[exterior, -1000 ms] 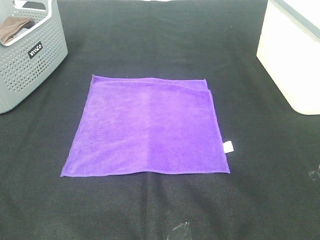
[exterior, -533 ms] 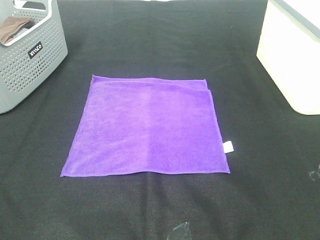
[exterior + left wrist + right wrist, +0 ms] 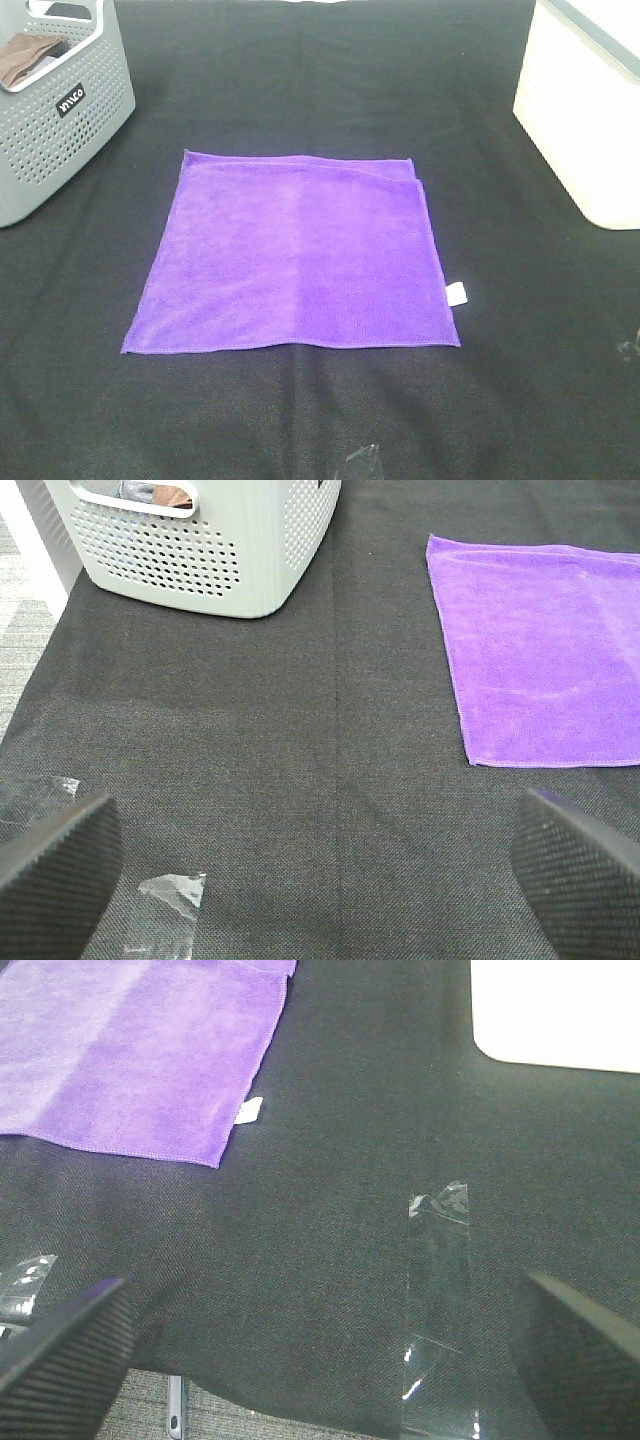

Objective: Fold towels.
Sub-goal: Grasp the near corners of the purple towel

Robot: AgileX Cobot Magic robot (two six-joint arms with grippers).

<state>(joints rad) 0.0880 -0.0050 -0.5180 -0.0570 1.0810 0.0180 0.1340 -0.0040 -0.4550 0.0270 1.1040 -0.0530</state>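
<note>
A purple towel (image 3: 298, 252) lies flat in the middle of the black table, with a white tag (image 3: 456, 294) at its right edge and a small fold at its far right corner. It also shows in the left wrist view (image 3: 545, 645) and in the right wrist view (image 3: 130, 1050). Neither gripper shows in the exterior high view. My left gripper (image 3: 320, 880) is open and empty, well short of the towel's near left corner. My right gripper (image 3: 320, 1360) is open and empty, short of the towel's near right corner.
A grey perforated basket (image 3: 50, 110) holding a brown cloth (image 3: 25, 55) stands at the back left, also in the left wrist view (image 3: 200, 540). A white bin (image 3: 585, 110) stands at the back right. Clear tape strips (image 3: 437, 1290) lie on the table near its front edge.
</note>
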